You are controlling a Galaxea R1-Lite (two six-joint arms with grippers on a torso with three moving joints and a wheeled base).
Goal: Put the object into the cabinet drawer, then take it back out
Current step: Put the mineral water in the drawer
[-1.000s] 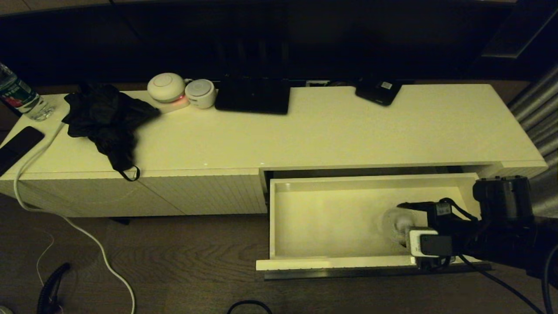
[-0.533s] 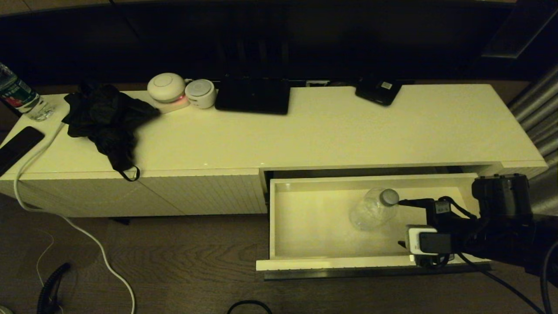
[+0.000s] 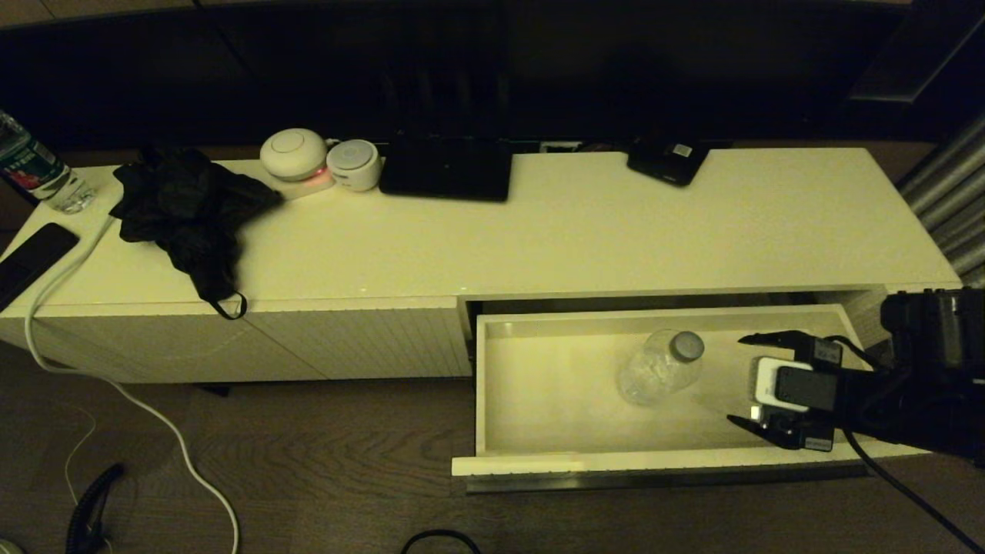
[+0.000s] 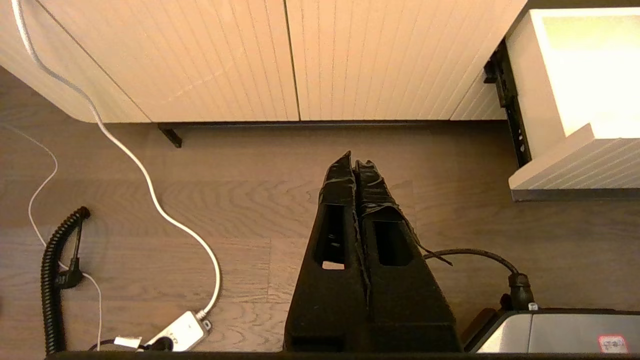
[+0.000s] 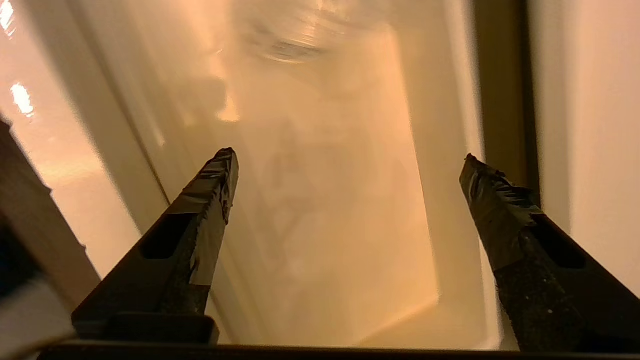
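Head view: you see the cabinet (image 3: 539, 231) with its drawer (image 3: 554, 431) pulled out at the right end. The water bottle (image 3: 658, 369) stands upright inside the drawer, near the middle and closer to the back wall, grey cap up. Your right gripper (image 3: 742, 378) hangs over the drawer's right part, just beside the bottle but apart from it — jaws spread wide, holding nothing. On the cabinet top you have a black cloth (image 3: 188, 211) near the left end, two round white devices (image 3: 319, 160) along the back edge, a dark flat box (image 3: 446, 169) next to them, and a second bottle (image 3: 35, 169) at the far left corner.

Left wrist view: your left gripper (image 4: 354, 165) is parked over the wooden floor (image 4: 250, 200) in front of the ribbed cabinet front — fingers pressed together, empty. A white cable (image 4: 150, 185) trails across the floor.

Right wrist view: you see the right gripper's two fingers (image 5: 210, 200) far apart above the pale drawer floor, with the bottle's base (image 5: 300, 30) blurred beyond them.
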